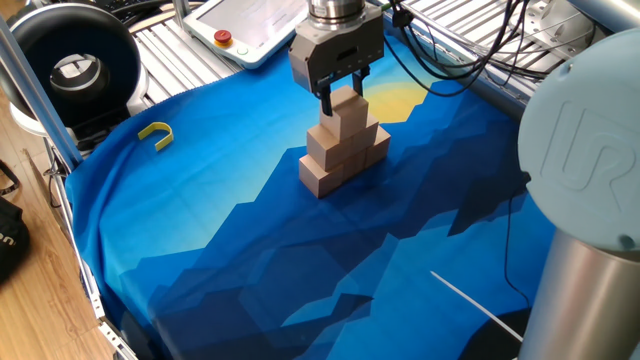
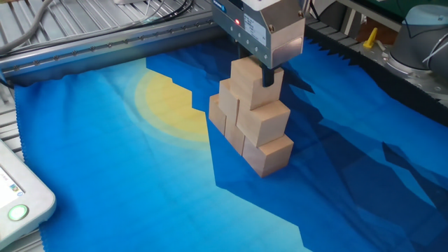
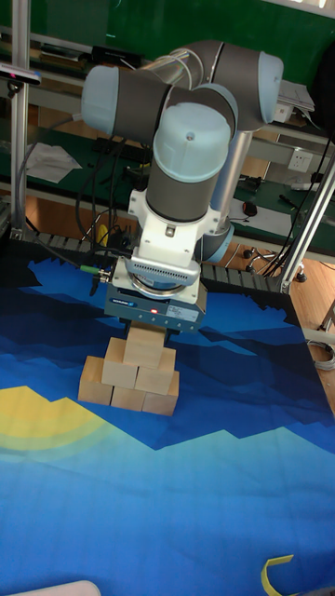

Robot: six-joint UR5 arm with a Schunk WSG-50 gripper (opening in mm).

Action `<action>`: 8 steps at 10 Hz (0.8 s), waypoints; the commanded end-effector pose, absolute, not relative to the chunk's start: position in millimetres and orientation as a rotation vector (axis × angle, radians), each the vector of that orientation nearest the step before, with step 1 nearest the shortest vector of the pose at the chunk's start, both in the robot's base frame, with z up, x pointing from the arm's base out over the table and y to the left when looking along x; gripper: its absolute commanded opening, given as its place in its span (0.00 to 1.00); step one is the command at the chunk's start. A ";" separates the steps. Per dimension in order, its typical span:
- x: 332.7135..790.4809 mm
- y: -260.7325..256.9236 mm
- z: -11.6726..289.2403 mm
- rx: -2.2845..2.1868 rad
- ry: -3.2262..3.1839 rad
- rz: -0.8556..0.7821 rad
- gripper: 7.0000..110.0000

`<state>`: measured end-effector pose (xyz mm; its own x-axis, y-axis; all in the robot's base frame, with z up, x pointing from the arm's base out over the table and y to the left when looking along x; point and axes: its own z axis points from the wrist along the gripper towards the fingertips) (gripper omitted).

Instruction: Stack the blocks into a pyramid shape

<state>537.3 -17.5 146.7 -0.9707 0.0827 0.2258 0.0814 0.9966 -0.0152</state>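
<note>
The blocks stand as a pyramid on the blue cloth: a bottom row [image 1: 321, 178] [image 2: 270, 155] [image 3: 126, 399], a middle row [image 1: 329, 146] [image 2: 263, 120] [image 3: 121, 373], and one top block [image 1: 347, 110] [image 2: 246, 84] [image 3: 147, 344]. My gripper [image 1: 343, 99] [image 2: 249, 74] [image 3: 153, 327] hangs straight down over the peak. Its dark fingers [image 2: 267, 78] sit against opposite sides of the top block, which rests on the middle row. The far finger is hidden behind the block in the other fixed view.
A small yellow hook [image 1: 157, 133] [image 3: 279, 570] lies on the cloth well left of the stack. A teach pendant [image 1: 250, 25] and a black round device [image 1: 75, 70] sit beyond the cloth's edge. The robot base [image 1: 590, 200] stands at the right, with a thin white cable [image 1: 480, 300] beside it.
</note>
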 end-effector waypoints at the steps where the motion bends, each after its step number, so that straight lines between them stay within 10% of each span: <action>1: 537.9 -16.4 147.0 -0.114 -2.912 -0.006 0.15; 6: 541.2 -12.2 147.2 -0.114 -2.922 -0.027 0.15; 7: 541.9 -8.7 148.2 -0.119 -2.923 -0.042 0.36; 8: 542.7 -4.1 148.4 -0.127 -2.926 -0.073 0.36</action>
<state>540.2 -13.6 146.4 -0.9727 0.0788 0.2184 0.0812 0.9967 0.0019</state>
